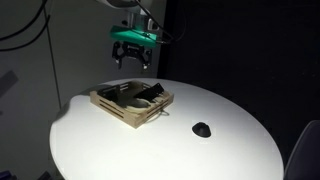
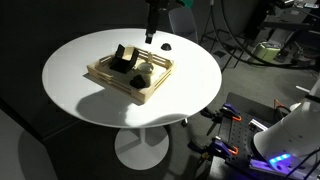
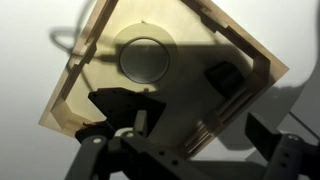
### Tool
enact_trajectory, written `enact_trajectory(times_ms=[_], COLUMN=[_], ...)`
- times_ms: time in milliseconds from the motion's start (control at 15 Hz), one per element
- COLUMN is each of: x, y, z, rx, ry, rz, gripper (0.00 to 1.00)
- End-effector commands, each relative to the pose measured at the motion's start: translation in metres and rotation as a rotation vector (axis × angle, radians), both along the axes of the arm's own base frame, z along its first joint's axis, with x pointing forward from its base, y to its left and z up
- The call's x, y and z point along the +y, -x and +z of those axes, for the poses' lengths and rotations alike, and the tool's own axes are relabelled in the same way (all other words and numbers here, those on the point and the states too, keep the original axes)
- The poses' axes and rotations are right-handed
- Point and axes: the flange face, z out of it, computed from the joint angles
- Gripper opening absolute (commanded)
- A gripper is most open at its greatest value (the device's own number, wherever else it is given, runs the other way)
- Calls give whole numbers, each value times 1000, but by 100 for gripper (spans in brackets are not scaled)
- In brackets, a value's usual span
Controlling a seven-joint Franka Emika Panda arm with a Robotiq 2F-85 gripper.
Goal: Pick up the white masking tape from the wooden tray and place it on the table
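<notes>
The wooden tray sits on the round white table; it also shows in the other exterior view and in the wrist view. The white masking tape lies flat inside the tray, near its middle in the wrist view; it shows as a pale round thing in an exterior view. My gripper hangs open and empty well above the tray, and also shows in the other exterior view. In the wrist view its fingers are spread wide apart.
Dark objects lie in the tray beside the tape: a black block and another dark piece. A small black object lies on the table outside the tray. Equipment and cables stand beside the table.
</notes>
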Motion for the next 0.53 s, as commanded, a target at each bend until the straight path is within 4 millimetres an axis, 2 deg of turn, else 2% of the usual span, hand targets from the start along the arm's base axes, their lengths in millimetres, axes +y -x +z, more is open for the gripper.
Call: enact_trajectory(times_ms=[0, 200, 467], x=[-8, -15, -22], y=[-27, -35, -35], z=[-22, -46, -72], rx=[-2, 5, 21], ry=[9, 38, 69], rz=[38, 54, 62], gripper=[100, 100, 100])
